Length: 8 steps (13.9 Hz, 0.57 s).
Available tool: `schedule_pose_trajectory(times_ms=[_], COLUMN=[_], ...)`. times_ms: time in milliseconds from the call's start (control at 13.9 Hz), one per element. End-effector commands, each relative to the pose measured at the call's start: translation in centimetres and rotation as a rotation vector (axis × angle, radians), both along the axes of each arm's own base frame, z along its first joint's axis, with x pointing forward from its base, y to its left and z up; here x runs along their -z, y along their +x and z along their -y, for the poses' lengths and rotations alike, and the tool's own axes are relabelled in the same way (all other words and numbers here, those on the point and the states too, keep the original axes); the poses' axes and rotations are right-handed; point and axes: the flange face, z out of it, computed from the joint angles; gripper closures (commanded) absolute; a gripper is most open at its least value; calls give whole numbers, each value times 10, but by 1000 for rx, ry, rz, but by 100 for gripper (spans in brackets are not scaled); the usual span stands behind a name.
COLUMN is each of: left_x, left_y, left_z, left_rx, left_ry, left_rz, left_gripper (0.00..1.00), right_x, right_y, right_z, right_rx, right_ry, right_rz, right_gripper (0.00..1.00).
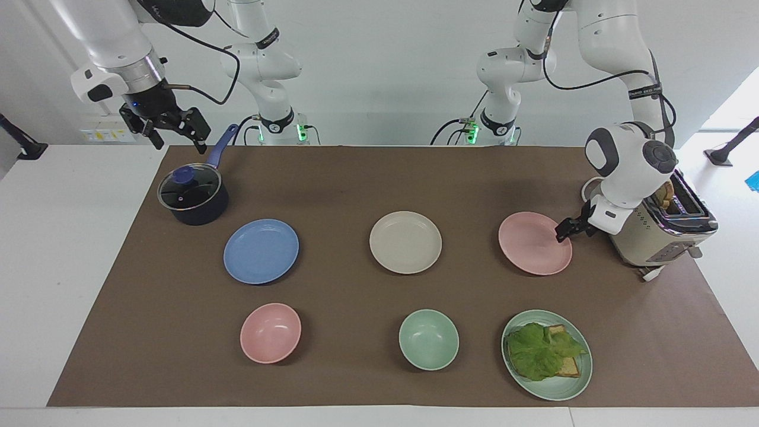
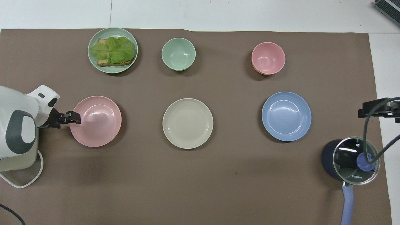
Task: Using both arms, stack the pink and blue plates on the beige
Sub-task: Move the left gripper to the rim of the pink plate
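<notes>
The pink plate (image 1: 531, 244) (image 2: 98, 123) lies at the left arm's end of the brown mat, beside the toaster. My left gripper (image 1: 562, 231) (image 2: 75, 117) is low at that plate's rim on the toaster side. The beige plate (image 1: 405, 242) (image 2: 187, 123) sits mid-mat with nothing on it. The blue plate (image 1: 261, 251) (image 2: 286, 116) lies toward the right arm's end. My right gripper (image 1: 178, 139) (image 2: 364, 111) hangs open and holding nothing, up in the air over the mat's edge by the pot.
A dark lidded pot (image 1: 193, 196) with a blue handle stands beside the blue plate, nearer the robots. A toaster (image 1: 664, 231) stands right by the left gripper. Farther from the robots sit a pink bowl (image 1: 270, 332), a green bowl (image 1: 429, 339) and a green plate (image 1: 548, 396) with lettuce and bread.
</notes>
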Motion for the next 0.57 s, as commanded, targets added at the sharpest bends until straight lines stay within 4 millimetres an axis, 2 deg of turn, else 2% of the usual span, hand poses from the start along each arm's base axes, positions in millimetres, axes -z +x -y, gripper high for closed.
schedule_pose_trajectory(times_ms=[0,143,502], left_x=[3,2,-1], left_y=[-3,-4,-6], left_z=[1,-1,3], left_rx=[4,3,9], left_ry=[11,10,6], left_rz=[1,0,-43], left_gripper=[75,100,100], right_x=[-1,-1,-1], right_y=[-8,-8,-8], right_z=[1,2,1], right_rx=[25,27,25], right_ry=[-7,-7,-7], right_rz=[9,11,11], right_gripper=[0,0,0])
